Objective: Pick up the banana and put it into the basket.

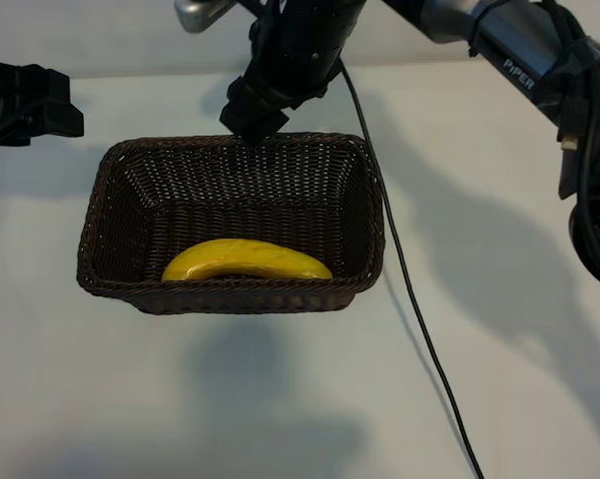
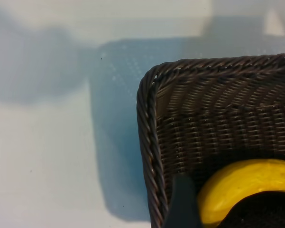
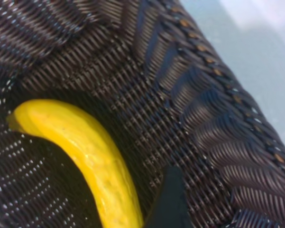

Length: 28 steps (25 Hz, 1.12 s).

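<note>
The yellow banana (image 1: 245, 259) lies inside the dark brown wicker basket (image 1: 95, 235), along its near wall. My right gripper (image 1: 252, 120) hangs open above the basket's far rim, holding nothing. In the right wrist view one of its fingers (image 3: 168, 199) shows over the woven basket (image 3: 204, 109) beside the banana (image 3: 95, 152), clear of it. My left gripper (image 1: 50, 105) sits off the basket's far left corner, open and empty. The left wrist view shows one finger (image 2: 182, 204) in front of the basket's corner (image 2: 151, 118), with one end of the banana (image 2: 237, 185) beyond.
A black cable (image 1: 419, 329) trails from the right arm (image 1: 539, 50) across the white table (image 1: 499, 200), just right of the basket. Bare tabletop lies in front of the basket and on both sides of it.
</note>
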Tool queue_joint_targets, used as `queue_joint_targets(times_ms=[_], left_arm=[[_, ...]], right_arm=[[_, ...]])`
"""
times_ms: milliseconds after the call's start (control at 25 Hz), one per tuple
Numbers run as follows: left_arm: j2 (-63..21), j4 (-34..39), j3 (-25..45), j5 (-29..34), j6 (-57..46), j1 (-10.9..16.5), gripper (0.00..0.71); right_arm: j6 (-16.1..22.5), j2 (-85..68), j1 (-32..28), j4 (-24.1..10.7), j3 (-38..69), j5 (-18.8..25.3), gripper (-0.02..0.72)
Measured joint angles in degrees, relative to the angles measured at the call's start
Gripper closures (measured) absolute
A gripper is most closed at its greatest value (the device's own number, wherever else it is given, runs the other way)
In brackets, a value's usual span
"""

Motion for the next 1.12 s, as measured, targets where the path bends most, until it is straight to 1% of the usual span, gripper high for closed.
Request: queue_joint_targets(times_ms=[240, 520, 680, 800, 1120], left_arm=[[0.00, 0.04, 0.00, 0.00, 0.30, 0.00, 0.122], [0.00, 0.04, 0.00, 0.00, 0.49, 0.00, 0.122], [0.00, 0.04, 0.00, -0.29, 0.54, 0.00, 0.122], [0.00, 0.04, 0.00, -0.35, 0.54, 0.00, 0.122], [0.00, 0.04, 0.00, -0.96, 0.54, 0.00, 0.122]], right_arm=[[0.65, -2.46, -0.70, -0.74, 0.00, 0.12, 0.110], [3.33, -5.70, -2.55, -1.30, 0.06, 0.10, 0.110], [3.37, -5.76, -2.81, -1.30, 2.53, -0.02, 0.110], [3.37, -5.76, -2.81, -1.92, 4.30, -0.01, 0.110], [3.37, -5.88, -2.92, -3.07, 4.60, -0.01, 0.112]])
